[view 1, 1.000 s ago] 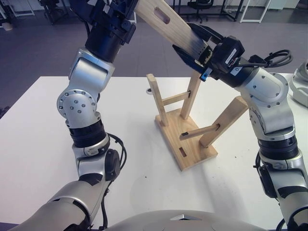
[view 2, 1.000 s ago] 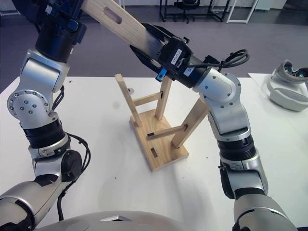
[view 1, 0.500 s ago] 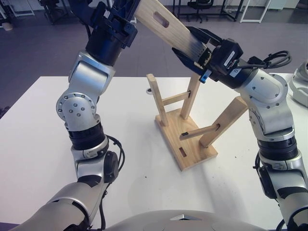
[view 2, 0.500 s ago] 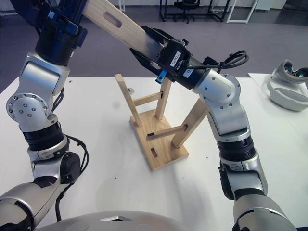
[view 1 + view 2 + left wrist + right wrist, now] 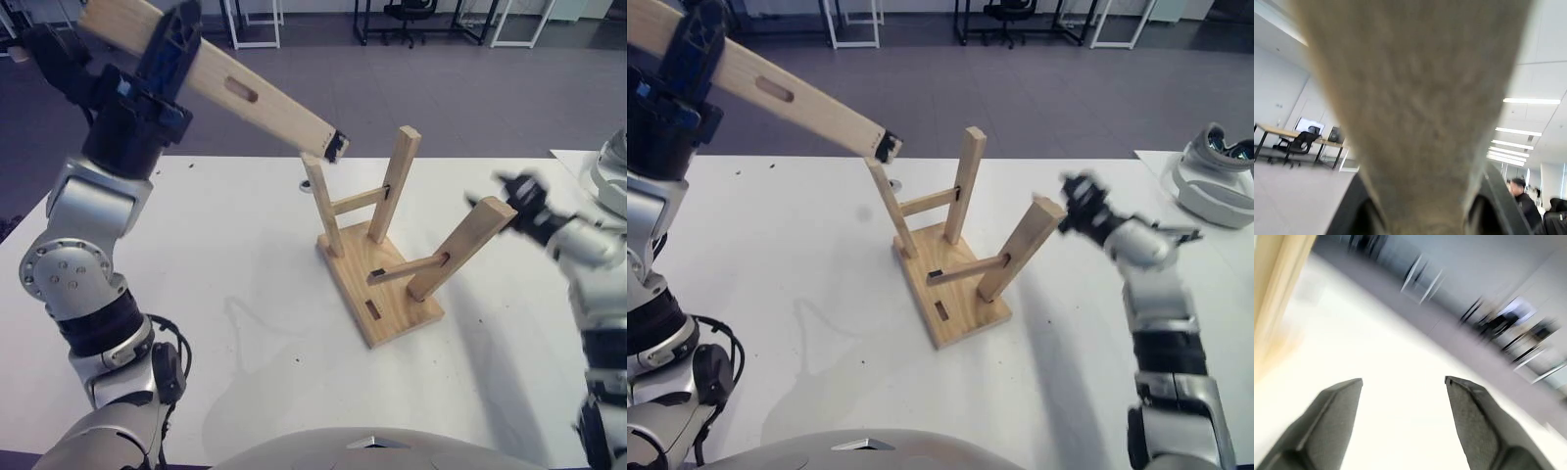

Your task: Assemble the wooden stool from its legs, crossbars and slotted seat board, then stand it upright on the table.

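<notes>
The slotted seat board point(image 5: 384, 297) lies flat on the white table point(image 5: 235, 255). Two legs point(image 5: 395, 191) stand up from it, joined by a crossbar point(image 5: 355, 203). A third leg point(image 5: 458, 245) leans from the board's right side with a crossbar point(image 5: 404, 270) in it. High at the left, my left gripper point(image 5: 168, 54) is shut on a loose slotted leg point(image 5: 257, 98), whose free end hangs over the stool's rear leg. That leg point(image 5: 1415, 107) sits between the dark fingers point(image 5: 1354, 210). My right gripper point(image 5: 514, 191) is open and holds nothing, just right of the leaning leg's top; its fingers point(image 5: 1327, 426) are spread.
A white headset point(image 5: 1215, 166) lies at the table's far right edge. Bare tabletop stretches left of and in front of the stool. Beyond the table is open floor with chairs and frames.
My right gripper let go of the loose leg and dropped to the right, beside the leaning leg. My left arm swung left, carrying the loose leg with it.
</notes>
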Controlling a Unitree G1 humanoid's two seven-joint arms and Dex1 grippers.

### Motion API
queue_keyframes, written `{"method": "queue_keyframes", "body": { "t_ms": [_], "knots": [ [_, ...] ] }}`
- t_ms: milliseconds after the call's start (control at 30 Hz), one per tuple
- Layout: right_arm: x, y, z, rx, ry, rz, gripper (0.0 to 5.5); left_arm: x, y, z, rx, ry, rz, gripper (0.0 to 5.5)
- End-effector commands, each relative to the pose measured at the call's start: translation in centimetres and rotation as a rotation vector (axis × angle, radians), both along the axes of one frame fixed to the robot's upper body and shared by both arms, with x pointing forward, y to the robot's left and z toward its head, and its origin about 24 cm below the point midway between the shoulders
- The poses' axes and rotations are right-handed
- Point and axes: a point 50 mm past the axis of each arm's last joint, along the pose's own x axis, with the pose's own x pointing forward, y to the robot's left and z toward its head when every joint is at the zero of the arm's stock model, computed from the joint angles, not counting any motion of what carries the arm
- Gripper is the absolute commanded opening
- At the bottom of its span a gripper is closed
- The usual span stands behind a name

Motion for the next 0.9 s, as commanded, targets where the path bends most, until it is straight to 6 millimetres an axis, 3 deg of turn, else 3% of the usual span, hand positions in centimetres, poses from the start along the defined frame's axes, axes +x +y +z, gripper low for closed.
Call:
{"method": "queue_keyframes", "body": {
  "t_ms": [33,133,267,367,567,900],
  "knots": [
    [-2.2,3.8,-3.6,-0.147,0.048,0.259,3.13,-0.5,-0.8,-2.3,0.136,0.131,0.016,1.03],
    [-4.1,8.3,-3.6,-0.103,0.038,0.470,3.13,-1.2,-1.2,-5.6,0.237,0.307,0.094,1.03],
    [-4.8,10.8,-3.1,-0.019,0.014,0.509,3.13,-2.7,0.9,-7.8,0.360,0.419,0.248,1.03],
    [-3.8,10.5,-3.2,-0.029,-0.022,0.429,3.13,-2.6,2.0,-9.4,0.401,0.506,0.329,1.03],
    [-3.7,10.4,-3.3,-0.049,-0.061,0.394,3.13,-2.6,0.8,-12.7,0.209,0.667,0.404,1.03],
    [-3.8,11.0,-3.8,-0.035,-0.065,0.375,3.13,-2.5,-0.7,-13.6,0.079,0.727,0.452,1.03]
  ]
}}
